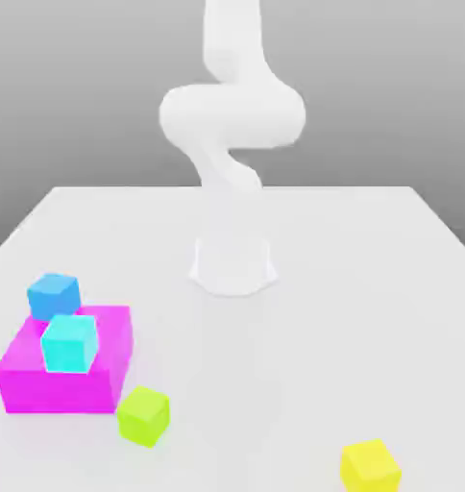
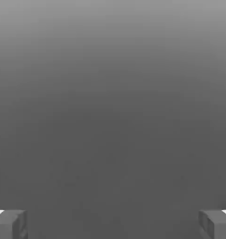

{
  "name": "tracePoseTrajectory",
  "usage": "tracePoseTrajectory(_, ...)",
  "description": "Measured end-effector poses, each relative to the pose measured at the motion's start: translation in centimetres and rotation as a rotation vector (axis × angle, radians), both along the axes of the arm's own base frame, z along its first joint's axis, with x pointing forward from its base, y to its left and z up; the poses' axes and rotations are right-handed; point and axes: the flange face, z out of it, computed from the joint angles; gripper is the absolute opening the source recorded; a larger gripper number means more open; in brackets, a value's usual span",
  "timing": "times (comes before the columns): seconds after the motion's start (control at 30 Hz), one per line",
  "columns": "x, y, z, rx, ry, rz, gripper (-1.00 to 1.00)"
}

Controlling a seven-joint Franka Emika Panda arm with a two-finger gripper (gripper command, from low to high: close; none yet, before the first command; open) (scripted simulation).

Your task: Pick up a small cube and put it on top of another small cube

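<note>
Magenta block (image 1: 63, 384) at eight o'clock in the exterior view: uniform colour. Cyan cube (image 1: 69, 344), sky-blue cube (image 1: 54, 296), lime cube (image 1: 143, 416), yellow cube (image 1: 371, 467): each plain, unpatterned. Table (image 1: 304, 356): off-white.

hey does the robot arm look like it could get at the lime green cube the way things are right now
Probably yes: the lime cube sits in the open beside the magenta block, nothing on top, and the tool is open and empty, though the block's nearness might crowd one side.
</note>
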Motion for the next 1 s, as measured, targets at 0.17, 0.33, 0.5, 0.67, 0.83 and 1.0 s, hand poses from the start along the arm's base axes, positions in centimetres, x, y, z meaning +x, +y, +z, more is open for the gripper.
tracePoseTrajectory(0.17,4.4,-2.0,-7.4,-0.096,0.114,0.142,0.0)
tracePoseTrajectory(0.33,7.2,-3.7,-15.0,-0.176,0.221,0.286,0.0)
tracePoseTrajectory(0.5,8.6,-5.4,-22.9,-0.247,0.324,0.436,0.0)
tracePoseTrajectory(0.67,8.5,-7.0,-30.7,-0.306,0.424,0.593,0.0)
tracePoseTrajectory(0.83,7.0,-8.6,-38.1,-0.354,0.521,0.754,0.0)
tracePoseTrajectory(1.0,4.3,-10.2,-45.0,-0.39,0.616,0.92,0.0)
